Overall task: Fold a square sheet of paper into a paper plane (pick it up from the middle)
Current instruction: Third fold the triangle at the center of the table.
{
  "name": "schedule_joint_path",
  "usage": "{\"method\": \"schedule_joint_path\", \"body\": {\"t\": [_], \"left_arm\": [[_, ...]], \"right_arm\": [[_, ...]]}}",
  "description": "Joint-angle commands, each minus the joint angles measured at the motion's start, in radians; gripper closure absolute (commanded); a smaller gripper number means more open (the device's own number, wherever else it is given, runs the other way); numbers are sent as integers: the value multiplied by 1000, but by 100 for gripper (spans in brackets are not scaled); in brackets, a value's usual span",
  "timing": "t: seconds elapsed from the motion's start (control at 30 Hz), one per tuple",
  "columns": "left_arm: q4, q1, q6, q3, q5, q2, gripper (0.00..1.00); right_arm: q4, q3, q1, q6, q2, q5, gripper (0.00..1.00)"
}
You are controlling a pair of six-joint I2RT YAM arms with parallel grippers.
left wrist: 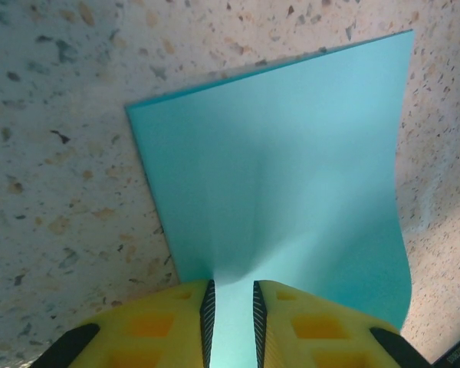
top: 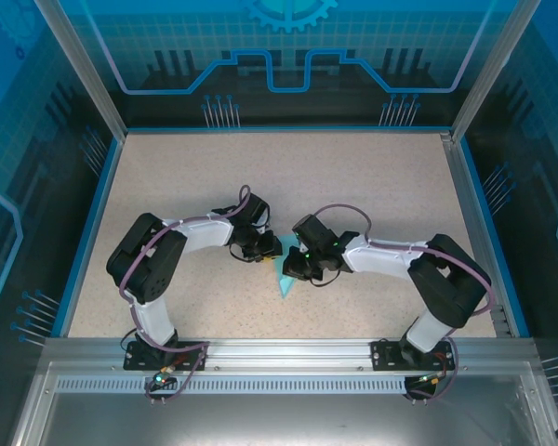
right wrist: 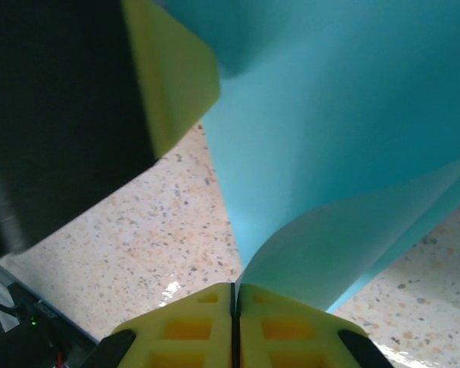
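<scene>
Right tool [right wrist: 234,295]: its yellow fingers sit closest to the lens. They are pressed tight together, with a curled edge of the square sheet of paper [right wrist: 330,115] pinched between them.
Left tool [left wrist: 230,295]: its yellow fingers leave just a thin gap. The sheet lies below that gap and is not held there.
Where the sheet is: from above, it is a small pointy blue-green patch [top: 285,281] near the middle of the worktop [top: 372,177]. It sits right under both tools.
How the sheet lies: the part by the tools is lifted and curved. In the left wrist view, the far edge rests on the worktop.
In the way: the black body of the left tool, with one yellow finger [right wrist: 172,77], blocks the upper left of the right wrist view, just beside the sheet. From above, the two tools cover most of the sheet.
Tools from above: they are close together and face each other.
Worktop: pale with small speckles, and a blue rim [top: 91,223].
Around: a metal rail [top: 288,351] at the near edge carries both arm bases. Clear walls with blue line patterns [top: 288,56] stand around the worktop.
</scene>
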Motion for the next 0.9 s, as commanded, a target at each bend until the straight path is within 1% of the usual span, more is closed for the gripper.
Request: {"method": "schedule_joint_path", "body": {"t": [0.0,0.23,0.33,0.53,0.87], "left_arm": [[-41,-5,32,26,-14,-5,77],[-43,-4,32,27,-16,-3,77],[-43,-6,31,27,-16,-2,77],[-42,-4,32,24,-14,2,77],[-41,-6,33,23,-11,9,77]], "right_arm": [[-6,17,6,-2,21,20,91],[-33,17,10,37,38,58,90],[-5,13,11,56,40,68,90],[38,9,16,58,56,51,90],[15,17,20,44,76,54,90]]}}
